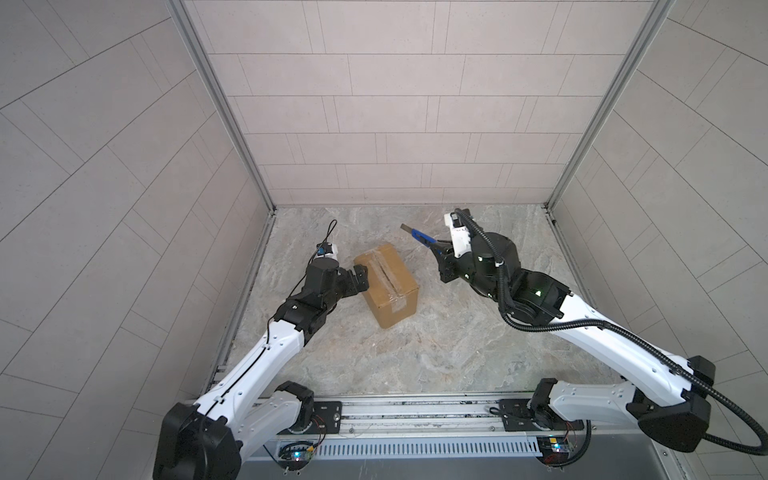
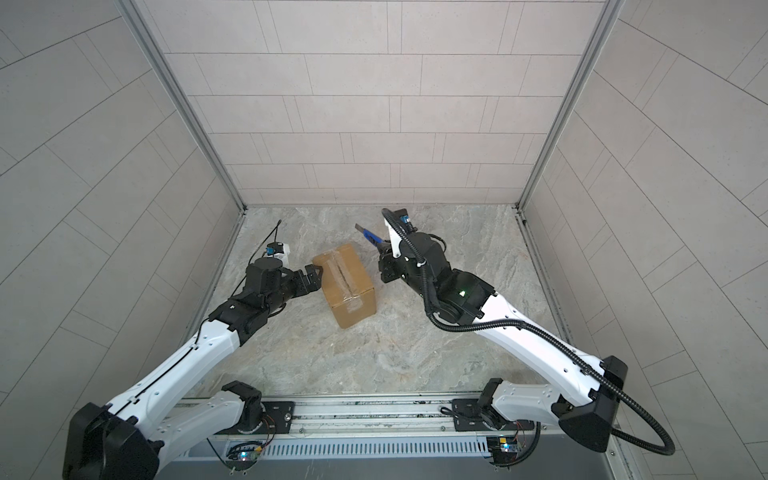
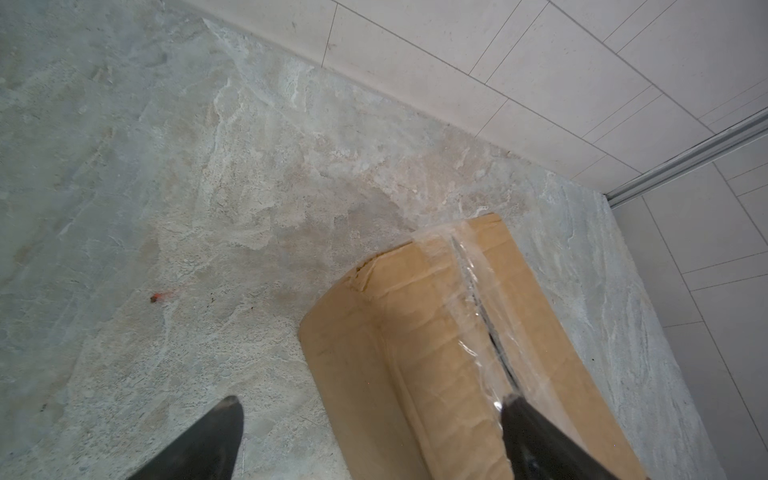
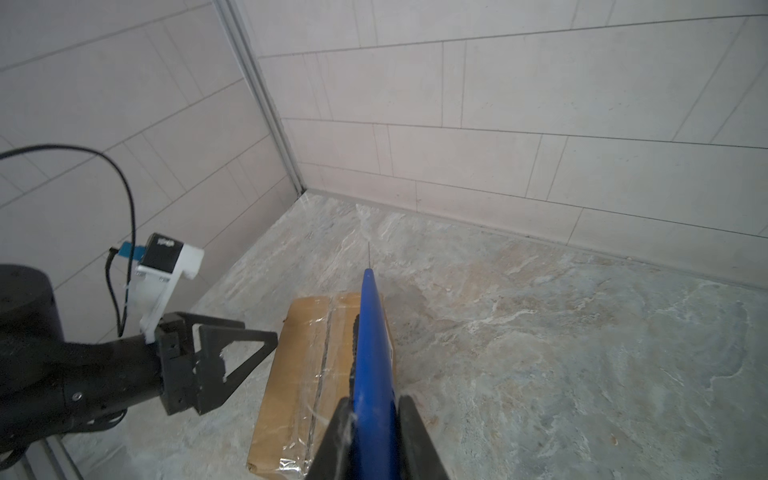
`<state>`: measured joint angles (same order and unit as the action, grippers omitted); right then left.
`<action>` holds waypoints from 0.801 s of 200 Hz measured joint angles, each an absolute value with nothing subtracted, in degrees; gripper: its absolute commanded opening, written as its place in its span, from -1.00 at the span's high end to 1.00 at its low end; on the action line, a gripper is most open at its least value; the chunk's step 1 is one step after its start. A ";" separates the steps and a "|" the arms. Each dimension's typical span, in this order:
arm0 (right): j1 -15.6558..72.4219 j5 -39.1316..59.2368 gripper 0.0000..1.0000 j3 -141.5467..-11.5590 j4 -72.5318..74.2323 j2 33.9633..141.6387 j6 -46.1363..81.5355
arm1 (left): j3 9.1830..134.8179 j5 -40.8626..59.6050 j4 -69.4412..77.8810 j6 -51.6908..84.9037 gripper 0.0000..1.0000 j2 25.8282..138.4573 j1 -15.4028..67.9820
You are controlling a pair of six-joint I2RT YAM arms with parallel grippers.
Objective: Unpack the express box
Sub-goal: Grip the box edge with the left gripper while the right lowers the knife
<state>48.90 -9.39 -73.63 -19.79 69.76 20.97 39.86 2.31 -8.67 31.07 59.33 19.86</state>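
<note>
Stone tabletop [image 1: 374, 357]: 1 express box [image 1: 386, 284], 1 knife [image 1: 420, 237].

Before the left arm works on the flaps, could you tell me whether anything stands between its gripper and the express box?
Nothing visible does. The open left gripper is at the left long side of the express box, one of its fingers over the taped seam. The right gripper holds the blue knife beyond the box, outside that gap.
</note>
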 measured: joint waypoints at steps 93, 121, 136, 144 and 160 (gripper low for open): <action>56.29 -11.07 1.00 -82.15 -25.85 81.14 17.45 | 38.89 7.99 0.23 31.97 -1.00 64.77 16.99; 56.49 -11.75 1.00 -83.26 -27.29 83.59 16.51 | 38.39 8.82 0.97 32.38 -0.99 66.65 16.99; 56.62 -12.38 1.00 -83.70 -27.83 84.53 16.14 | 38.35 8.78 0.78 32.45 -1.00 67.40 16.99; 56.73 -12.67 1.00 -83.94 -27.99 84.90 15.81 | 38.35 8.75 0.71 32.51 -1.00 67.77 16.99; 57.01 -13.28 1.00 -84.55 -28.47 85.54 15.18 | 38.35 8.82 0.89 32.58 -1.00 68.20 16.99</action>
